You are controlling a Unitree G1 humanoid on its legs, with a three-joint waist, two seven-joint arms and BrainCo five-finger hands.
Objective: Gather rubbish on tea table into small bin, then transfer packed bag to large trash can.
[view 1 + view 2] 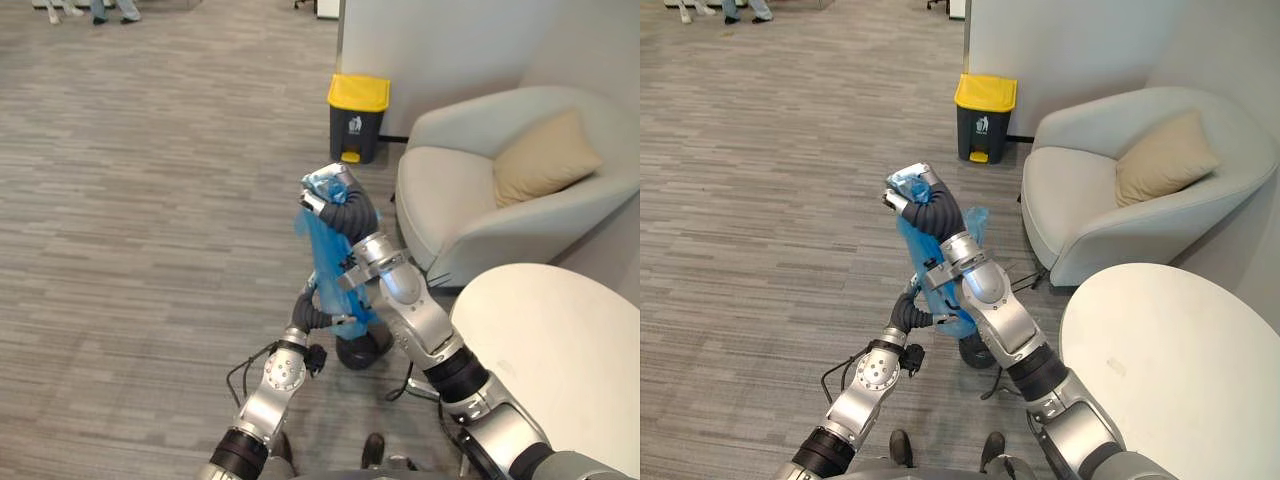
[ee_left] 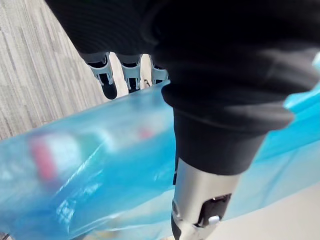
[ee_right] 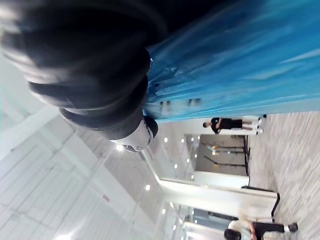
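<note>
Right robot hand tight round bag

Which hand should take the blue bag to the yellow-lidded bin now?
Right. The right hand grips the blue bag by its gathered top, raised toward the yellow-lidded trash can; the left hand sits low beside it, fingers straight.

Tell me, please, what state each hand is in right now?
Right hand: shut on the top of the blue bag.
Left hand: against the bag's lower part; open or shut cannot be told.

Grey plank floor, white wall, pale armchair holding a tan cushion.
</note>
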